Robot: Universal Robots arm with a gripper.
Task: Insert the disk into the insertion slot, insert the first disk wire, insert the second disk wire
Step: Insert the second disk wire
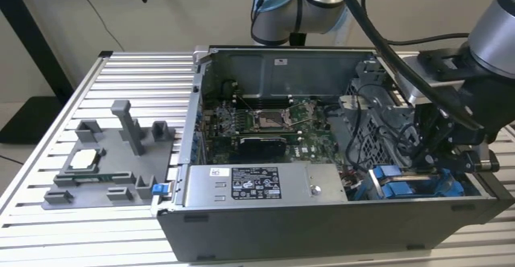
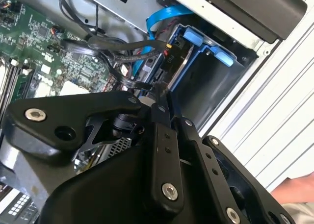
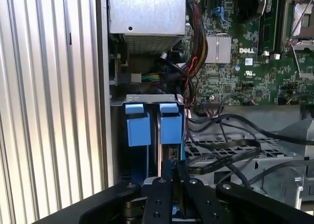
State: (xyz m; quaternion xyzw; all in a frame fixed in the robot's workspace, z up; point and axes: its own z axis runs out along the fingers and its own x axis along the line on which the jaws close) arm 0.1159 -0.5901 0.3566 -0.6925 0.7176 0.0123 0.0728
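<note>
Low at the right of the exterior view, the gripper (image 1: 424,166) reaches down into the open computer case (image 1: 322,231), just above the insertion slot (image 1: 418,185) with its blue plastic tabs. The case rests on a ribbed aluminium bench (image 1: 48,237); a grey fixture plate (image 1: 113,164) sits on the bench toward the frame's left, well apart from the arm. Inside the case, the motherboard (image 1: 266,122) fills the centre and the grey power-supply box (image 1: 262,185) lies along the near wall.

Centre frame in the first wrist view, two blue carrier handles (image 3: 152,123) stand side by side at the mouth of the drive bay (image 3: 147,99), and the fingers (image 3: 167,194) rise from the lower edge directly below the right-hand handle, pressed close around something thin and dark. What they pinch cannot be told. Black cables (image 3: 230,145) loop across the metal cage beside them.

Upper centre in the second wrist view, a black connector (image 2: 169,55) and a blue ribbon cable (image 2: 164,15) sit at the bay's end, beside the blue carrier frame (image 2: 211,47).
</note>
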